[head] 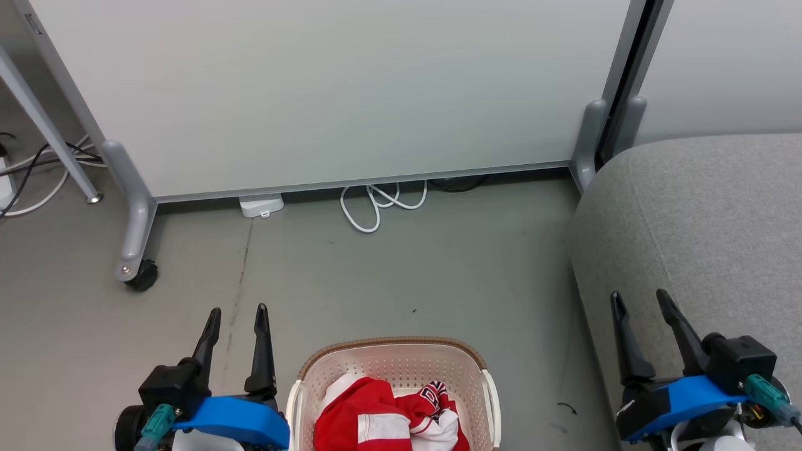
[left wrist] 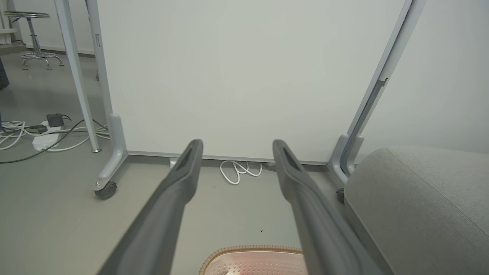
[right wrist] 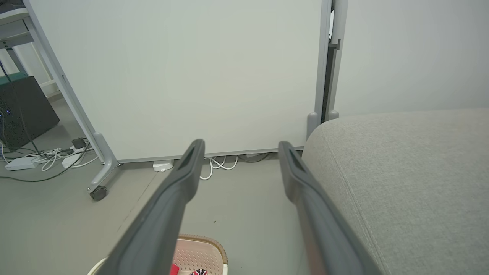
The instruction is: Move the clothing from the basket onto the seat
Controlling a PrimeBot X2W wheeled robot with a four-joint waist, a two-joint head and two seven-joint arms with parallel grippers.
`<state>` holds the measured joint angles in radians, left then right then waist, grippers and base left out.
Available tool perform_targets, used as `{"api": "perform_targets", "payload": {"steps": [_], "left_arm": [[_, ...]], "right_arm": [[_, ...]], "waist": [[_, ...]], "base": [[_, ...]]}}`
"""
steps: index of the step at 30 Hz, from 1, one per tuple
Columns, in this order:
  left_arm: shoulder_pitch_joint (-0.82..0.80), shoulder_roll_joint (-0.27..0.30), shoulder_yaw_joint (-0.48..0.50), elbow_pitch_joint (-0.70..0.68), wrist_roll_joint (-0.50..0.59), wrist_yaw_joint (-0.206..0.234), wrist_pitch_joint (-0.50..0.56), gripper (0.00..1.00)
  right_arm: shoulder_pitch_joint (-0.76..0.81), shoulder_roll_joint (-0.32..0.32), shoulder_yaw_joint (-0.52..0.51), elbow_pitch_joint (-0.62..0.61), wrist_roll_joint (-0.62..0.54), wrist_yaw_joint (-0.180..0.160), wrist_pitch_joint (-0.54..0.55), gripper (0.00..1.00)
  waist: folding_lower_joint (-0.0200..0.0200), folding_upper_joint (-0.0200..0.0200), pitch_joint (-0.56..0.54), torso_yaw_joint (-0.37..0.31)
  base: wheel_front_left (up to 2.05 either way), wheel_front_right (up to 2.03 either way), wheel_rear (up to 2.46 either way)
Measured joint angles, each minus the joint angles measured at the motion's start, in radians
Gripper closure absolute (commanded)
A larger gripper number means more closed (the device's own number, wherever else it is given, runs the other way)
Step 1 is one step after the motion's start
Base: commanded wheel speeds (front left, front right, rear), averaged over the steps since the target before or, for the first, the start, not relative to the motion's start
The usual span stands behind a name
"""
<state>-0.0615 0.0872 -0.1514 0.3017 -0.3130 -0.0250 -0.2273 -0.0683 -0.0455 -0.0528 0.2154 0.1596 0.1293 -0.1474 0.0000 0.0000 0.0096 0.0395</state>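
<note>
1. The left gripper [head: 239, 309] sat at the lower left of the head view. Its two dark fingers were spread apart and held nothing, with their tips over bare grey floor [head: 438, 275].
2. Ahead of that gripper stood a wheeled partition panel [head: 326, 94], with a black caster [head: 143, 275] on its grey foot ahead and to the gripper's left. A coiled white cable [head: 376, 207] lay at the panel's base, ahead and to the gripper's right.
3. Just beside the left gripper on its right, between the two grippers, stood the cream laundry basket [head: 391, 346] with a brown woven-look rim.
4. The red-and-white clothing [head: 369, 416] lay crumpled inside the basket, with a navy-and-white patterned trim showing on its right side. Neither gripper touched it.
5. The right gripper [head: 639, 294] sat at the lower right, well to the right of the basket. Its fingers were likewise spread apart and empty.
6. The light grey sofa seat [head: 708, 219] lay ahead and to the right of the right gripper. In the head view the gripper's fingers overlapped the sofa's rounded edge.
</note>
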Motion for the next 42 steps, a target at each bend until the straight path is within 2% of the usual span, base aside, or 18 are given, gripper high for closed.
{"api": "perform_targets", "payload": {"steps": [20, 34, 42], "left_arm": [[-0.001, -0.002, -0.021, 0.003, 0.140, -0.001, -0.035, 0.00], [-0.001, -0.007, -0.009, -0.002, 0.140, -0.001, -0.035, 0.00], [-0.007, -0.005, 0.013, 0.023, 0.130, 0.010, -0.036, 0.00]], "right_arm": [[-0.001, -0.001, 0.008, -0.006, -0.139, 0.000, -0.030, 0.00], [-0.006, -0.002, 0.011, -0.007, -0.140, 0.001, -0.030, 0.00], [-0.035, -0.002, 0.032, -0.041, -0.142, 0.001, -0.029, 0.00]], "waist": [[0.0000, 0.0000, 0.001, 0.010], [0.0000, 0.0000, 0.008, 0.004], [0.0000, 0.0000, 0.060, -0.040]], "base": [[0.00, 0.00, 0.00], [0.00, 0.00, 0.00], [0.00, 0.00, 0.00]]}}
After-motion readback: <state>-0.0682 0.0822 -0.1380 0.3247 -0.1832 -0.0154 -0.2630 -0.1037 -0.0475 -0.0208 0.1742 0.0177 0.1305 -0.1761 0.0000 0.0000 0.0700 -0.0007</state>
